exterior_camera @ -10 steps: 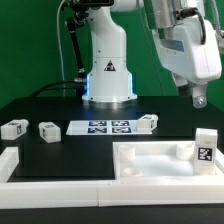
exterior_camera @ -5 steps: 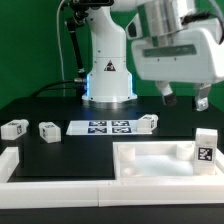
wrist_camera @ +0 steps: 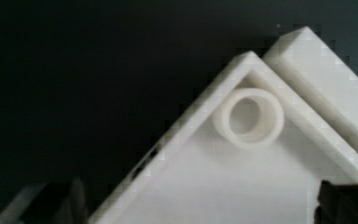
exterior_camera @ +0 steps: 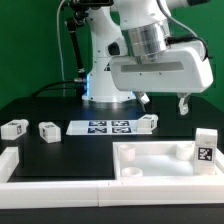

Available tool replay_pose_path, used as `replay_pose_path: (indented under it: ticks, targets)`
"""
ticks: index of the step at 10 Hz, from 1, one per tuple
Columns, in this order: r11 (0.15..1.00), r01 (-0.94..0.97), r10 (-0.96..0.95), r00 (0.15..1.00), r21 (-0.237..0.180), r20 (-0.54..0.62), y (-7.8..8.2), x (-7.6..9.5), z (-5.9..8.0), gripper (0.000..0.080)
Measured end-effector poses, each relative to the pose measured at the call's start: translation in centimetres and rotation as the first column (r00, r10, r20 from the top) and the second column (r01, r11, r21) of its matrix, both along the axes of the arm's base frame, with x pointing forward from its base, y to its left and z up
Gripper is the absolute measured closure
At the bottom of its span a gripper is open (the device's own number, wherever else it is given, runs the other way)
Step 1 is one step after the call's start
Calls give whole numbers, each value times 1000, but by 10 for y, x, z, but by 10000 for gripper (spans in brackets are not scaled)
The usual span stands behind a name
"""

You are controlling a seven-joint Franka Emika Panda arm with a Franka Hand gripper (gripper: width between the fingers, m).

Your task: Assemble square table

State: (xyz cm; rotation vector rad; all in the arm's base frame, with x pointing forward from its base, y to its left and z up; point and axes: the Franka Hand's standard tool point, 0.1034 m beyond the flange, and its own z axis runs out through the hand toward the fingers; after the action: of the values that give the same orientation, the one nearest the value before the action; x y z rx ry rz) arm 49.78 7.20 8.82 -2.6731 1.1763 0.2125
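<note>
Plenty of bare black table from 9 to 11 o'clock, wrist view. Tabletop at 5 o'clock, its corner just beside the border rail. Gripper hangs above it, fingers spread wide, holding nothing. Corner socket fully visible in wrist view.

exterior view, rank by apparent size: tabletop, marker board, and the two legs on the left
1. tabletop, though it also lies nearest the camera
2. marker board
3. far-left leg and its neighbour: they look alike, so no ranking between them
</note>
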Motion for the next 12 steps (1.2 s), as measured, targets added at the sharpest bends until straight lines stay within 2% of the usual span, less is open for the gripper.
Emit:
replay_pose_path:
  ticks: [2,3,5,6,7,8,9,10,11,12]
  targets:
    - [1000,3,-3,1000,13,-26,-3,-3,-1,151]
    - [999,6,-4,998,37,-60,-4,-12,-4,151]
    - [989,-27,56,979,144,-198,-12,-59,-21,151]
    - [982,-66,108,966,179,-234,-18,-85,-30,151]
    - [977,-112,155,957,180,-244,-21,-102,-36,151]
    - [967,-97,167,939,235,-300,-19,-108,-34,151]
    - [950,-69,183,913,304,-364,-23,-107,-34,151]
    - [944,-50,183,902,325,-390,-27,-103,-38,151]
    - [926,-18,194,879,376,-436,-26,-109,-39,151]
    - [909,32,186,862,415,-472,-24,-120,-46,151]
